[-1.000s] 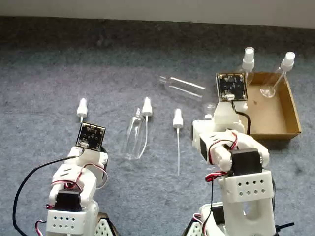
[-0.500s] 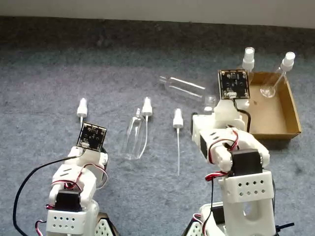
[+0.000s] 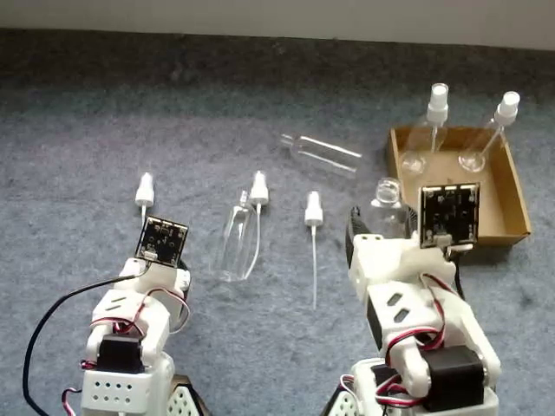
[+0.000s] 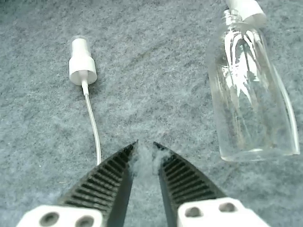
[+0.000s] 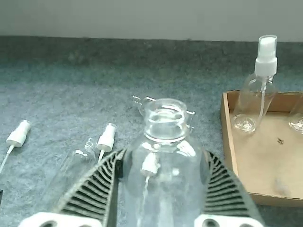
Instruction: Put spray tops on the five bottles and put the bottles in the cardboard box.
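**Grip on open-necked bottle (image 5: 163, 124): right tool (image 5: 164, 156) clenched, left tool (image 4: 144, 144) empty**

The right wrist view shows the hold plainly. Both ribbed fingers (image 5: 97, 182) press the clear bottle's sides, and its open neck rises above their tips. The high view, looking down on the arm, gives the bottle's place instead: upright, just ahead of the right tool, close beside the near left corner of the cardboard box (image 3: 513, 186). The box lies ahead and to the right of that tool, and two capped bottles (image 3: 436, 121) stand at its far side. Ahead and to the left of the right tool, a second bare bottle (image 3: 323, 153) lies on its side on the table (image 3: 87, 130).

The left wrist view shows the left tool's jaws a little apart with nothing between them, tips low over the table. Just ahead of it lies a loose spray top (image 4: 82, 66), its tube trailing back towards one fingertip. Ahead and to its right, a lying bottle (image 4: 251, 94) has a white top (image 4: 244, 7) at its mouth; whether that top is fastened I cannot tell. The high view adds a long-tubed spray top (image 3: 313, 212) lying between the two tools.
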You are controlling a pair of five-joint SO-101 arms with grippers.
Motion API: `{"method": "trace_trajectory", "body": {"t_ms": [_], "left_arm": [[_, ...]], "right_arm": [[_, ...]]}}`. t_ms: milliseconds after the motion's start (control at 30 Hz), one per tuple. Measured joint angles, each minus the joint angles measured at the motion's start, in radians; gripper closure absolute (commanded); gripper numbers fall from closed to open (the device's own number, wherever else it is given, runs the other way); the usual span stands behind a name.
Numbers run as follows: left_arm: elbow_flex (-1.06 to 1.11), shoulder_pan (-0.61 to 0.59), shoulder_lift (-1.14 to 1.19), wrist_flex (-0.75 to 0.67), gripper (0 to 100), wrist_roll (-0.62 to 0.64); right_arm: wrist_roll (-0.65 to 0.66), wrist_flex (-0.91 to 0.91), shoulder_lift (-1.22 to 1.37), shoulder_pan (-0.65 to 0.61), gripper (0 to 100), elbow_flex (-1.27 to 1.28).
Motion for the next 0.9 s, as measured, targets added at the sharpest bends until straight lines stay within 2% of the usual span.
{"method": "trace_trajectory", "body": {"t_ms": [200, 533, 733, 900], "left_arm": [[0.000, 0.000, 0.000, 0.014, 100, 0.000], [-0.089, 0.000, 0.000, 0.227, 100, 0.000], [-0.196, -0.002, -0.002, 0.290, 100, -0.003], [-0.336, 0.000, -0.006, 0.342, 100, -0.129]], "right_arm": [[0.000, -0.133, -0.060, 0.002, 87.1, 0.178], [0.000, -0.325, -0.123, 0.000, 87.1, 0.351], [0.000, -0.382, -0.235, 0.000, 87.1, 0.450], [0.000, -0.390, -0.348, 0.000, 87.1, 0.535]]}}
